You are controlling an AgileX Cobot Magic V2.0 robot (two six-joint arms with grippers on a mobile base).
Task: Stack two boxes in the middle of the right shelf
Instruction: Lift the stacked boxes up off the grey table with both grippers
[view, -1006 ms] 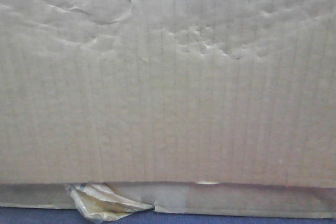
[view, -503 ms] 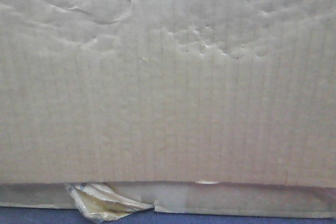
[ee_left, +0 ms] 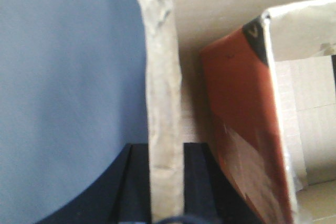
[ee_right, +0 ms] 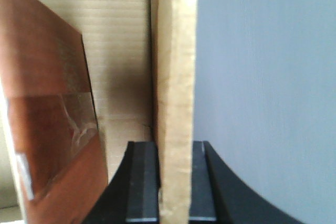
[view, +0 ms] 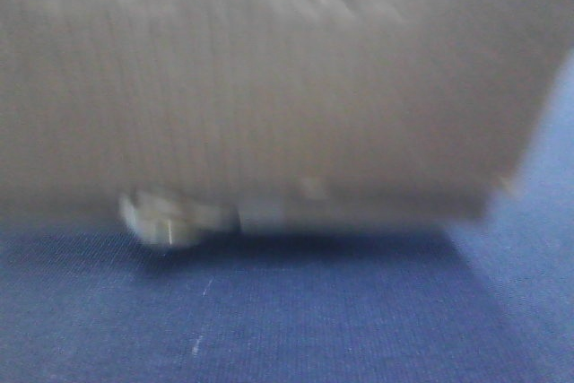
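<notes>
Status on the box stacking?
Done: left gripper and right gripper each clamp a wall of one cardboard box. In hand: probably moving it, judging by the blurred front view. Left: shelving it and stacking the second; no shelf in view.

The box [view: 269, 87] blocks the front view's whole upper part. Below it and past its right edge, the blue surface [view: 296, 311] lies open. The left fingers [ee_left: 137, 182] straddle the box wall [ee_left: 165, 103], with bare blue outside it and an orange carton [ee_left: 241, 129] crowding the inside. The right fingers [ee_right: 143, 182] have the same layout: open room outside the wall, and the carton leaning close inside.
</notes>
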